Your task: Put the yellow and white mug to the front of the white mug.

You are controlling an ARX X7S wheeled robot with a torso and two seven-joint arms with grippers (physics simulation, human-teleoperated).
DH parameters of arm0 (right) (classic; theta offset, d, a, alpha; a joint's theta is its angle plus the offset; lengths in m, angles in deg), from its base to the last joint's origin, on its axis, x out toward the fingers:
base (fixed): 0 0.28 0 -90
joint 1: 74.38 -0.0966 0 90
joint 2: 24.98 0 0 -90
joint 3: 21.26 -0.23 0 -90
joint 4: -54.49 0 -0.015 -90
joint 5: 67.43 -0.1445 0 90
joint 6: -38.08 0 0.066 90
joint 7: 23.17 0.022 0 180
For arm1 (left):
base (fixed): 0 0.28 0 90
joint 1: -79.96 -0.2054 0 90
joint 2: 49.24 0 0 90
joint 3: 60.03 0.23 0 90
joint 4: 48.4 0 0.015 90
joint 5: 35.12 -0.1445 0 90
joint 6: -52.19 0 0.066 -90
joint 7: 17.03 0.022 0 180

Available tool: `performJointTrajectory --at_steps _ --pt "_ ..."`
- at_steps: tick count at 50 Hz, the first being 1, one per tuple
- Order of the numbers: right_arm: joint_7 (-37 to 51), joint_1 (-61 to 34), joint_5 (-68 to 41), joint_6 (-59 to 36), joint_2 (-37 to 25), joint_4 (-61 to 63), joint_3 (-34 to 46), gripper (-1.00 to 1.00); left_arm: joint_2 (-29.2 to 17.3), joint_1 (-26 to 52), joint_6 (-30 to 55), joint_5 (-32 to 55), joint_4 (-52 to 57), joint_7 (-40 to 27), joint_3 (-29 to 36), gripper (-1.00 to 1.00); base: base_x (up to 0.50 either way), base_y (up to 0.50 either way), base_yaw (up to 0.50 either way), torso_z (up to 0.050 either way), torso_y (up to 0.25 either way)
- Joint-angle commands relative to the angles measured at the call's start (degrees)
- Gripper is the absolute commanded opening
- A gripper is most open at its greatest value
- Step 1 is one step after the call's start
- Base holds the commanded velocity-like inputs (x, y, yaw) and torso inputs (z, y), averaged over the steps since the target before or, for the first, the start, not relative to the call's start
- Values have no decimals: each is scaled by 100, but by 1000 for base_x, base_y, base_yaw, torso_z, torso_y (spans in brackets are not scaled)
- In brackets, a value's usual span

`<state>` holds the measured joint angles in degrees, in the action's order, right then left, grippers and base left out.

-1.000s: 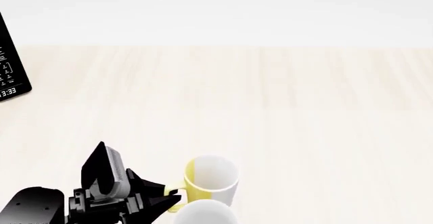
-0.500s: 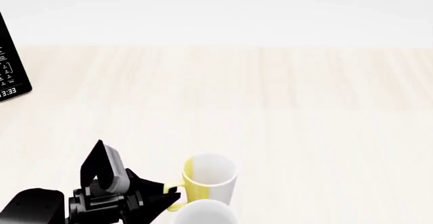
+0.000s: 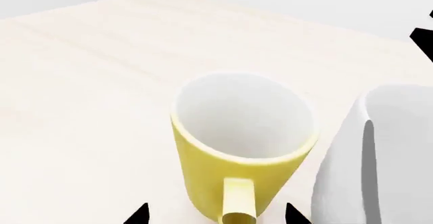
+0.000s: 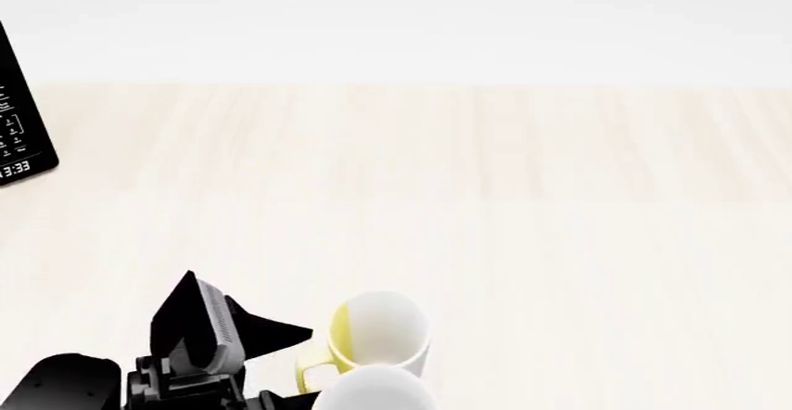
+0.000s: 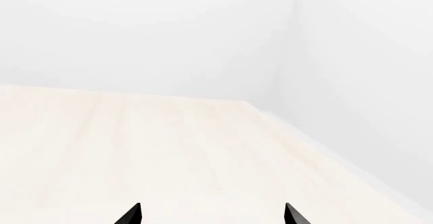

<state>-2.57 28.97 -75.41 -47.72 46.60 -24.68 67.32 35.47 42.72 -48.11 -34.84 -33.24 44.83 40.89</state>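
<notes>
Since a second ago the left gripper has drawn back and now stands open, straddling the handle of the yellow and white mug, which sits just beyond the white mug. Release cleanly; retreat straight back. Right gripper open, idle.

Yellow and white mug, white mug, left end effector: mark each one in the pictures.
yellow and white mug (image 3: pixel 237 176): left wrist view, on its yellow outer wall above the handle.
white mug (image 3: pixel 396 158): left wrist view, on its side wall.
left end effector (image 3: pixel 213 215): left wrist view, midway between its two black fingertips.
</notes>
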Motion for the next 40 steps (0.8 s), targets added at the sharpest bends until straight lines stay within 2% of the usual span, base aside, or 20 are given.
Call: performJointTrajectory --at_steps 1,4,5,7,8,9,10,11,13,14,16,21,27,33,40 --pt "-45 -35 -110 -20 -37 -48 -9 100 -1 -10 -143 38 -15 144 -7 100 0 0 0 0 0" --pt "20 44 -81 -31 -30 85 -29 100 5 -27 -316 28 -14 112 -47 100 0 0 0 0 0" --pt "12 55 -51 28 -19 60 2 100 7 -20 -240 146 -14 372 -151 100 0 0 0 0 0" --pt "-34 -112 48 141 23 -411 120 100 -45 -106 -256 -30 -15 384 -15 100 0 0 0 0 0" --pt "-235 -256 -207 304 36 -726 93 100 -86 -52 -306 -263 -15 8 208 100 0 0 0 0 0" --pt "-408 -372 -401 336 43 -1028 94 100 -26 103 196 151 -15 417 -162 100 0 0 0 0 0" --pt "-386 -422 -477 534 98 -1248 -13 100 -44 96 66 39 -15 667 -28 100 0 0 0 0 0" --pt "-328 -614 -450 192 69 -1458 19 100 -63 128 -221 65 -15 588 -93 100 0 0 0 0 0" --pt "-415 -583 -449 259 33 -1360 70 100 -19 322 173 293 -15 470 -483 100 0 0 0 0 0" --pt "-480 -569 -443 429 55 -1413 100 100 -5 256 -187 234 -14 768 -437 100 0 0 0 0 0" --pt "-509 -524 -435 623 110 -1562 115 100 26 241 -230 127 -14 559 -443 100 0 0 0 0 0" --pt "-434 -357 -402 507 60 -1082 129 100 4 156 -225 146 -14 731 -578 100 0 0 0 0 0" --pt "-409 -428 -428 504 80 -1251 115 100 -23 191 -231 129 -14 720 -744 100 0 0 0 0 0" --pt "-406 -400 -451 516 66 -1194 114 100 -53 256 -156 369 -13 1258 -1109 100 0 0 0 0 0" --pt "-374 -325 -505 530 39 -1079 63 100 -127 310 -166 444 -11 1513 -1410 100 0 0 0 0 0"
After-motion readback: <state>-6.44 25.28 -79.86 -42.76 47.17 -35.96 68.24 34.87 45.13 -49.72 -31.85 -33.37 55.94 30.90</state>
